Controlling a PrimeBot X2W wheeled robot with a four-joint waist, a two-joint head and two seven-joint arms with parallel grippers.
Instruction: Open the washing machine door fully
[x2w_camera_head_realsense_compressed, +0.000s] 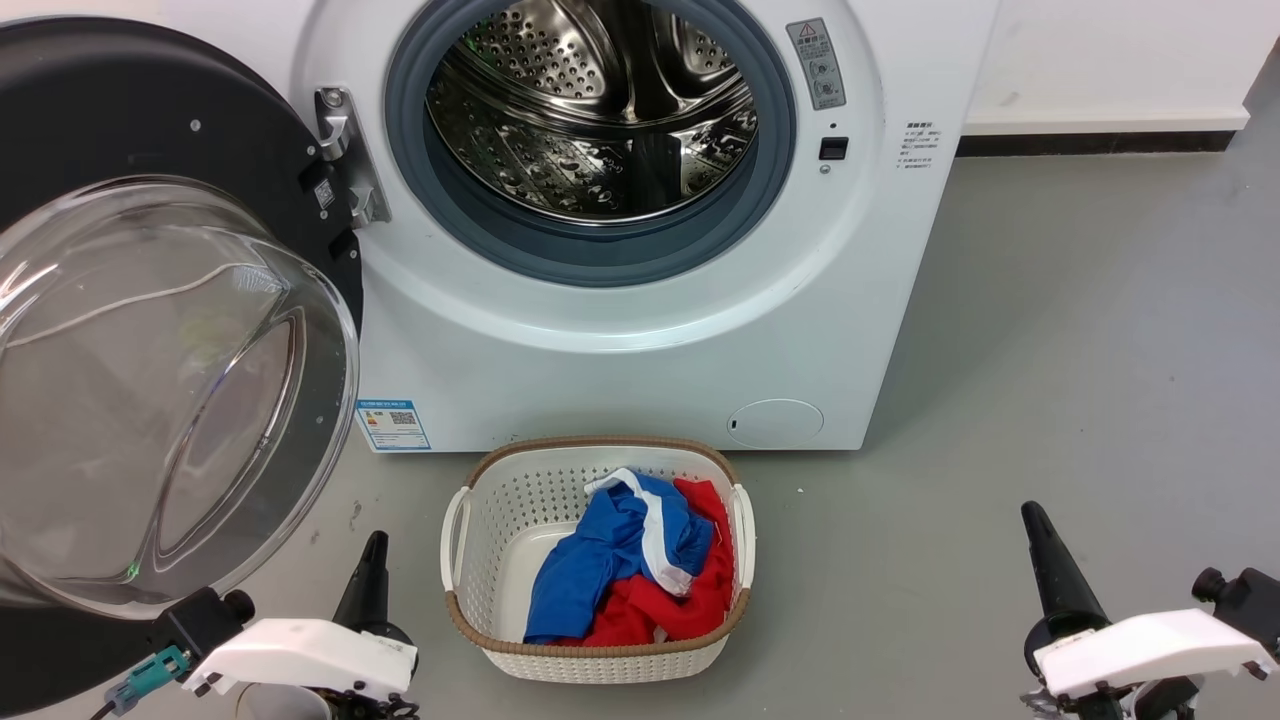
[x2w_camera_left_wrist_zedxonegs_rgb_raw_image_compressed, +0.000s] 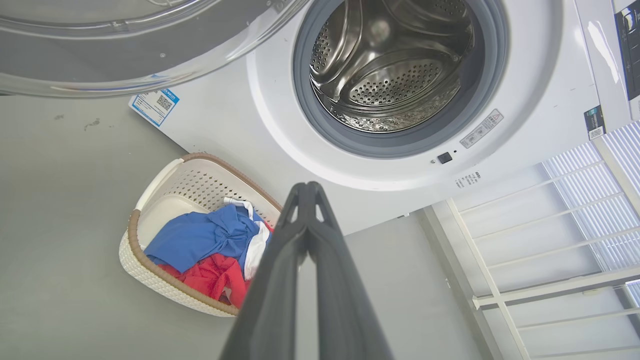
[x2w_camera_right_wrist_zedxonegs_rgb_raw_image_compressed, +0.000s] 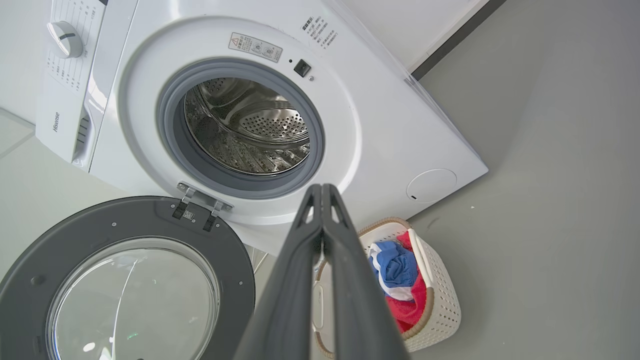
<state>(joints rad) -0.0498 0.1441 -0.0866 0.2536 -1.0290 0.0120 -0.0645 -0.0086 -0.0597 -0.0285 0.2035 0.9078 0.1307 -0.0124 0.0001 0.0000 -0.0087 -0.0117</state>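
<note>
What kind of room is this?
Probably a laundry room: there's a white washing machine with its door swung open, and a basket of red and blue clothes in front of it.

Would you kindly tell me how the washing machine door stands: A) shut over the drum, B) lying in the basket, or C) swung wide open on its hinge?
C: the washing machine door hangs from its hinge, swung clear of the drum, whose steel inside is fully exposed.

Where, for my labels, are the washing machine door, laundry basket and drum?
washing machine door (x2w_camera_head_realsense_compressed: 120, 100), head view, black rim.
laundry basket (x2w_camera_head_realsense_compressed: 600, 665), head view, front wall.
drum (x2w_camera_head_realsense_compressed: 600, 160), head view, perforated steel.
</note>
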